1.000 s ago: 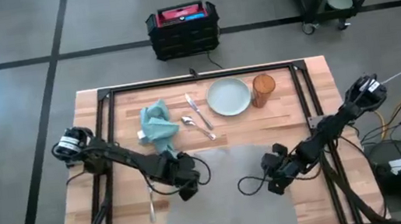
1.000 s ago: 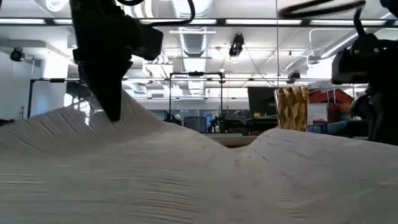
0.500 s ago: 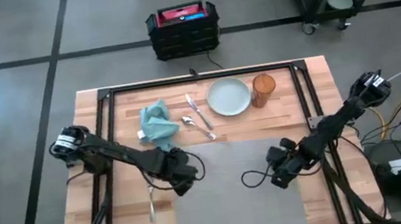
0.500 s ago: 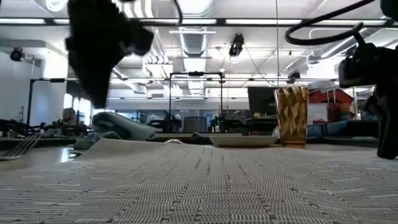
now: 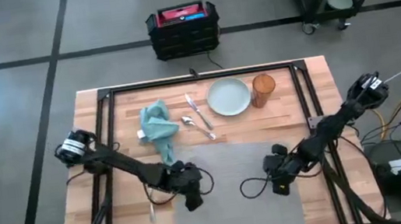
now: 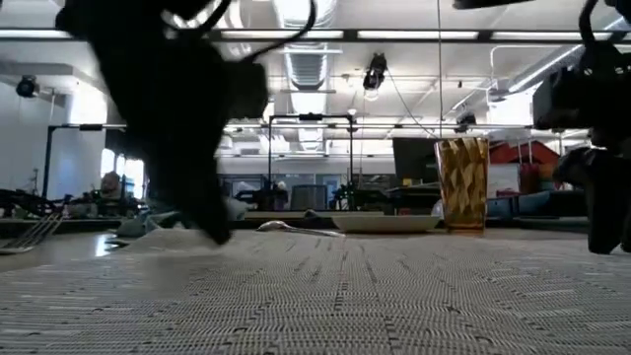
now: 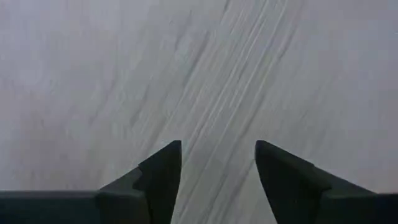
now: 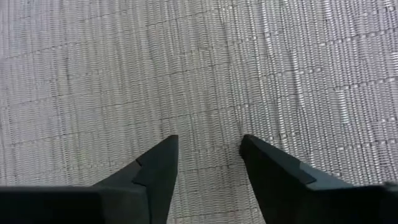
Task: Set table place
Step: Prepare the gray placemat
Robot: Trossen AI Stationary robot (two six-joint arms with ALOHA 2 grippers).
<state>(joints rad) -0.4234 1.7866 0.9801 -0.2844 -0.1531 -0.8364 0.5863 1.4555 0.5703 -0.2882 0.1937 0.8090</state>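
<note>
Grey placemat point(image 5: 234, 186) lies flat on the near half of the table point(image 5: 314, 80), w/ left gripper point(image 5: 192, 201) and right gripper point(image 5: 280, 183) low over its two sides, fingers apart on both, empty. Napkin point(image 5: 158, 126), knife point(image 5: 198, 111), spoon point(image 5: 196, 127), plate point(image 5: 228, 96) & amber glass point(image 5: 263, 89) sit beyond the mat; fork point(image 5: 151, 205) lies just left of it.

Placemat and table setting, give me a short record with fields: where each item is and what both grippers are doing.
placemat: flat on the table, near edge
left gripper: open, over the mat's left part
right gripper: open, over the mat's right part
napkin: crumpled, beyond the mat, left
spoon and knife: between napkin and plate
plate: far side, empty
amber glass: upright, right of plate
fork: on wood, left of mat
</note>
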